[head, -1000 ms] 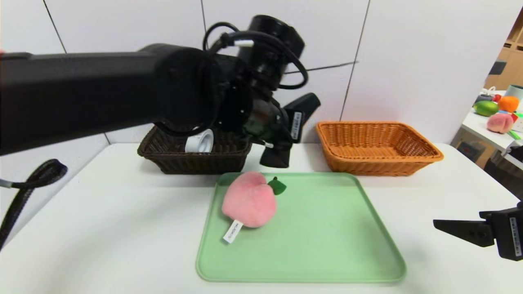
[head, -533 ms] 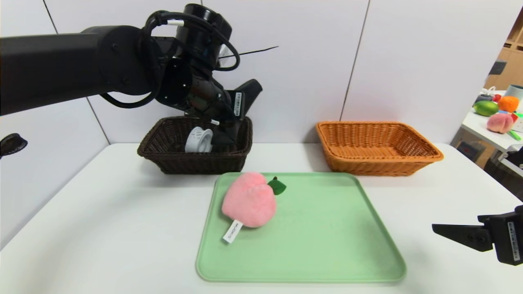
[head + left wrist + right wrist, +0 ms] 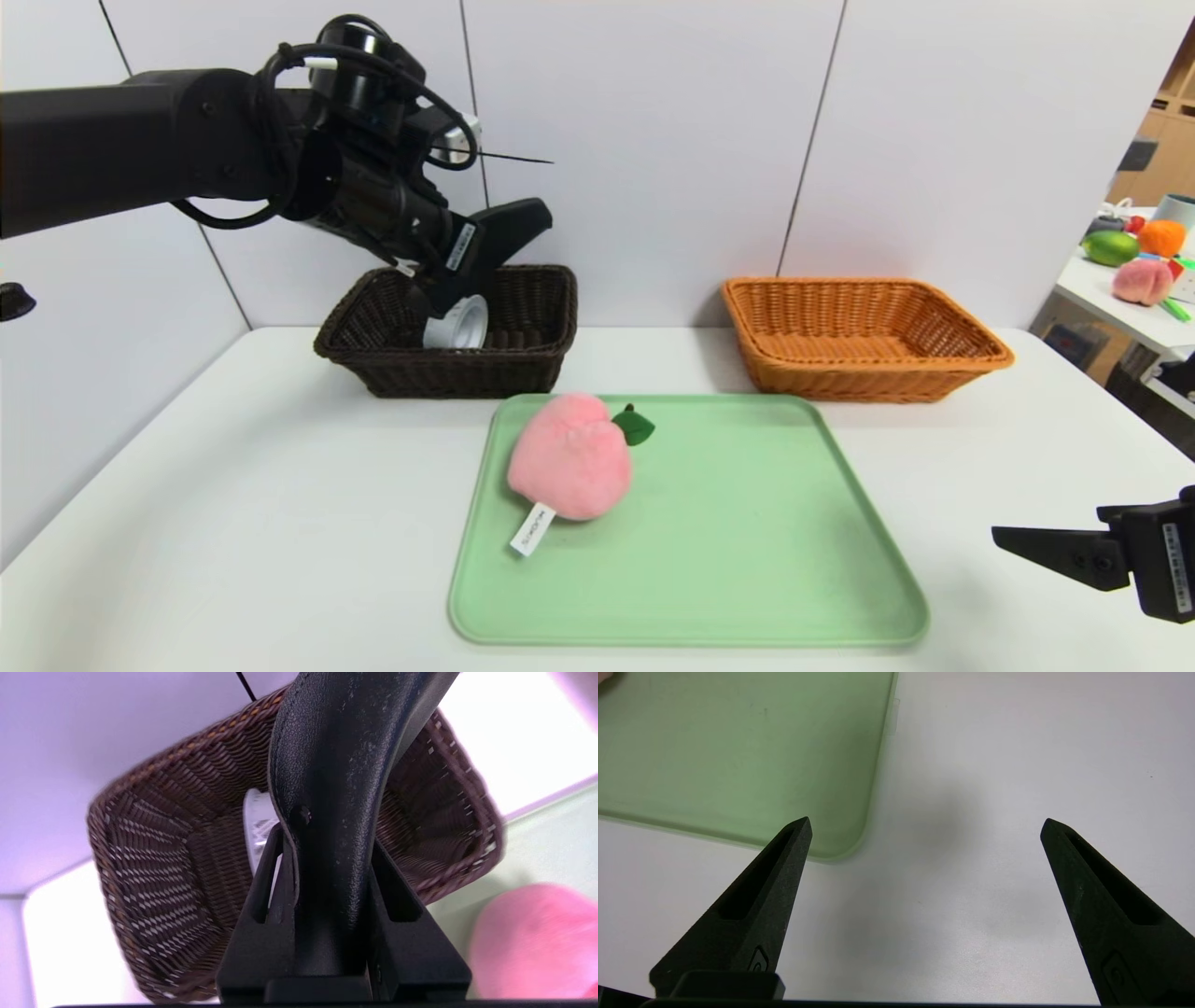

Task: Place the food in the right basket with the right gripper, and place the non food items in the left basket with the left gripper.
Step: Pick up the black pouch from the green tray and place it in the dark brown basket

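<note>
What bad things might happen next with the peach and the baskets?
1. The left gripper holds a black thing over the brown basket; a low swing might bump its rim or the white thing inside.
2. The peach is soft and round, so the open right gripper, waiting beside the tray, might squash it or let it slip.
3. The peach's tag hangs loose and might snag on the orange basket.

The black thing in my left gripper [image 3: 336, 742] blocks most of the white thing [image 3: 459, 324] in the brown basket [image 3: 154, 858]; the pink peach [image 3: 537, 942] is blurred and cropped.
</note>
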You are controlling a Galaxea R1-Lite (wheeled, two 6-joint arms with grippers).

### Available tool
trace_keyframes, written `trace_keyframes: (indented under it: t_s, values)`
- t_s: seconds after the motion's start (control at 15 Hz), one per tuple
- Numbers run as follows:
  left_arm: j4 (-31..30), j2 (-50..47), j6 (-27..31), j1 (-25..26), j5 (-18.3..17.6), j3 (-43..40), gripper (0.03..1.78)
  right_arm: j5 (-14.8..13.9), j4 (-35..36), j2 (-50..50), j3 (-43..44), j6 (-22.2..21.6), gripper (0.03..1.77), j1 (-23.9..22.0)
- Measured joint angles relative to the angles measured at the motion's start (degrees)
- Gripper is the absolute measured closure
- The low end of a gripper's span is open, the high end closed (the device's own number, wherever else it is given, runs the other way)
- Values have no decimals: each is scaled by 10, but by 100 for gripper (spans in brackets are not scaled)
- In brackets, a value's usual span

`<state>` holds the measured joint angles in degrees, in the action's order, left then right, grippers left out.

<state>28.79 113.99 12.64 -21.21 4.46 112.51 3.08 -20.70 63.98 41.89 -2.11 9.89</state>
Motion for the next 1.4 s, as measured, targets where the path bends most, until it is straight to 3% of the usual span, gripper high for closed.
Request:
trace_keyframes:
  t_s: [0.27, 0.8, 1.4]
  values:
    - [-2, 6, 127, 28, -96, 1, 139, 0, 0, -1, -5, 0, 10, 0]
    - [-41, 43, 144, 21, -294, 2, 139, 0, -1, -2, -12, -1, 10, 1]
    - [-123, 113, 137, 31, -312, 5, 140, -1, -4, -23, -28, 1, 10, 0]
